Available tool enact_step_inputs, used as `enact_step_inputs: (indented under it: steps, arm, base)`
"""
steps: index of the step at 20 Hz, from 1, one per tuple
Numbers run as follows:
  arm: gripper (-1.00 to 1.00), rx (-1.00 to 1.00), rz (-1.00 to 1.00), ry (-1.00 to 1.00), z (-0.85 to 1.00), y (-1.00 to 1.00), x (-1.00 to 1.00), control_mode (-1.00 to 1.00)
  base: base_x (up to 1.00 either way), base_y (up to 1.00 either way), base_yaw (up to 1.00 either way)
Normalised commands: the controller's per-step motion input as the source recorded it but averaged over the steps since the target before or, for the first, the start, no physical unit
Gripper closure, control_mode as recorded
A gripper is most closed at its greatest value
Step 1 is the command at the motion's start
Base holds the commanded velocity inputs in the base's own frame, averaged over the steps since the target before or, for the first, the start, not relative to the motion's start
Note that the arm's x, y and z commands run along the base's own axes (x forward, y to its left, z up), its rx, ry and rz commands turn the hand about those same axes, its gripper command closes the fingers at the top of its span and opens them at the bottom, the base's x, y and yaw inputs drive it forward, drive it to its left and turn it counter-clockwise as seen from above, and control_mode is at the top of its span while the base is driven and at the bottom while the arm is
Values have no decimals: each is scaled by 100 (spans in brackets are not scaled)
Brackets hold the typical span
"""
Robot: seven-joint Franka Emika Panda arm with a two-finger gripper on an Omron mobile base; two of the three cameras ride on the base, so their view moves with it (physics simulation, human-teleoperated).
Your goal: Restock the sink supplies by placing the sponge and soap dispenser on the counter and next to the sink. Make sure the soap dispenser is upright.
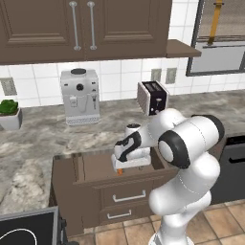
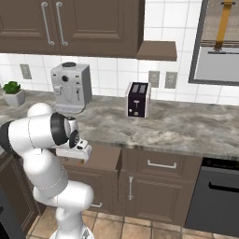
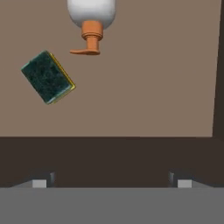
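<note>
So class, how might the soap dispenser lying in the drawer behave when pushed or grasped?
The soap dispenser lies on its side; its rounded body will probably roll if nudged. Its smooth white surface may slip. The orange pump could catch, likely limiting rolling.

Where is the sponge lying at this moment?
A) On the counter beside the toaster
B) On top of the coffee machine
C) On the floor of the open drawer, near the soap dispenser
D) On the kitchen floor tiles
C: the hand view shows the sponge flat on the brown drawer floor, just beside the soap dispenser and its orange pump.
</note>
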Motion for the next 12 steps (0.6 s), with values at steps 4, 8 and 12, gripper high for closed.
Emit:
enact_step_inputs:
  steps: [4, 8, 12]
  arm:
    - [-100, 0, 0, 3, -26, 0, -32, -100]
    - [-100, 0, 0, 1, -16, 1, -46, -100]
    - [-100, 0, 0, 0, -5, 0, -65, -100]
  base:
    - [0, 0, 0]
    - [0, 0, 0]
    - [0, 0, 0]
